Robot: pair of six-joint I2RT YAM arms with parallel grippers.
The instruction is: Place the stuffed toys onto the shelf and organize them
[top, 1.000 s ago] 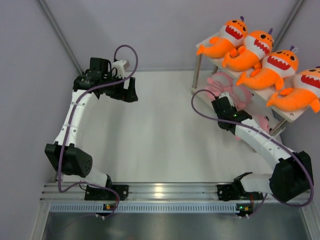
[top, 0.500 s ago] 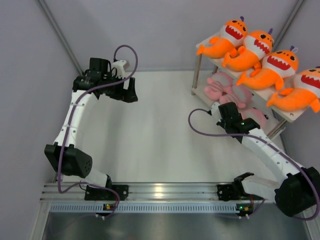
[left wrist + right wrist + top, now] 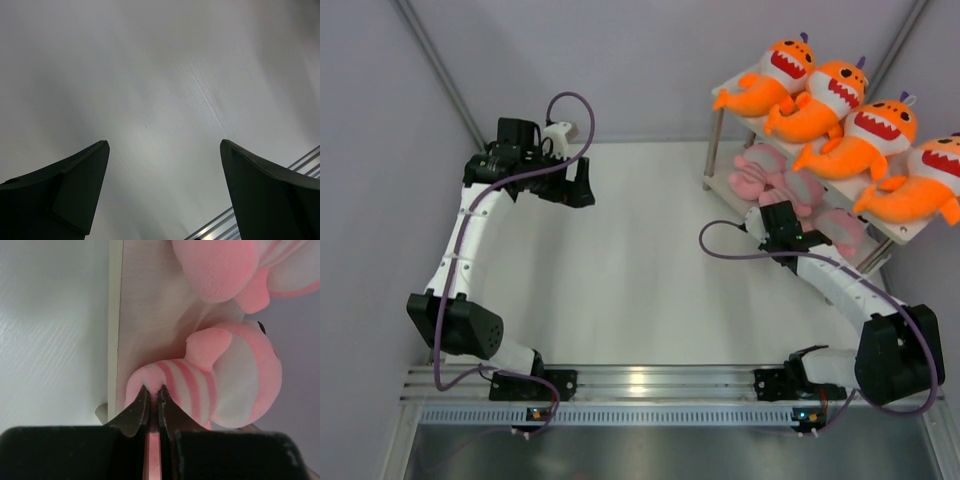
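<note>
Since half a second ago the right arm's elbow has risen and drawn inward, while the left arm has not shifted. The right gripper [image 3: 153, 388] is pinched nearly closed on the tail end of a pink striped plush [image 3: 220, 385], which lies at the edge of the lower board [image 3: 145, 320] of the shelf [image 3: 726, 86]. A second pink plush [image 3: 225, 265] lies just beside it on the same board; the full pink count cannot be told. Four orange shark plush [image 3: 775, 75] [image 3: 820, 100] [image 3: 865, 135] [image 3: 920, 180] sit in a row on the top tier. The left gripper [image 3: 164, 143] hangs spread wide over the bare table [image 3: 620, 270], holding nothing.
</note>
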